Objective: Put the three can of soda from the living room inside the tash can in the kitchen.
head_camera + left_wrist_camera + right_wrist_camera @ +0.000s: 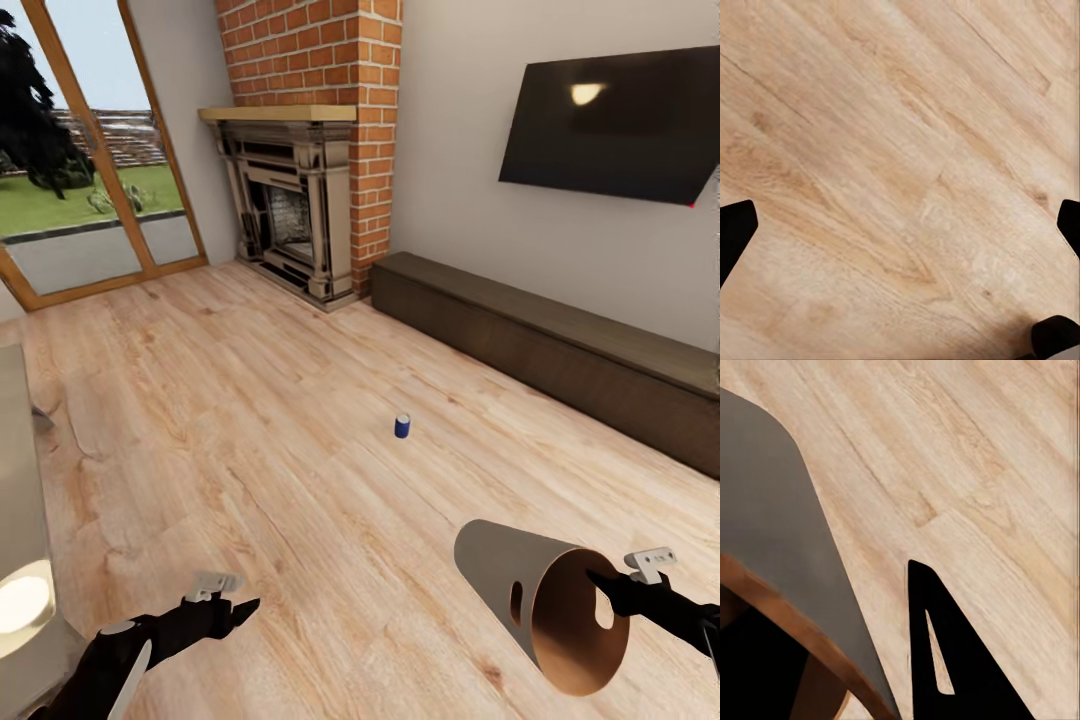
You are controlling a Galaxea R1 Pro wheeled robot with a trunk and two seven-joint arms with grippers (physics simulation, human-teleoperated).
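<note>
A dark blue can of soda [402,426] with a silvery top stands upright on the wood floor in the middle of the living room, ahead of both arms. My right gripper [603,582] is shut on the rim of the tash can [520,590], which hangs tilted on its side above the floor, its orange-brown inside facing me. In the right wrist view the bin's grey wall [772,517] runs beside one black finger [945,660]. My left gripper [243,606] hovers low at the left, open, with bare floor between its tips [902,229].
A red-brick fireplace [295,200] stands at the back. A long dark bench [560,350] runs along the right wall under a black TV [610,120]. Wood-framed glass doors [90,170] are at the far left. A glossy grey low table [20,520] edges in at the left.
</note>
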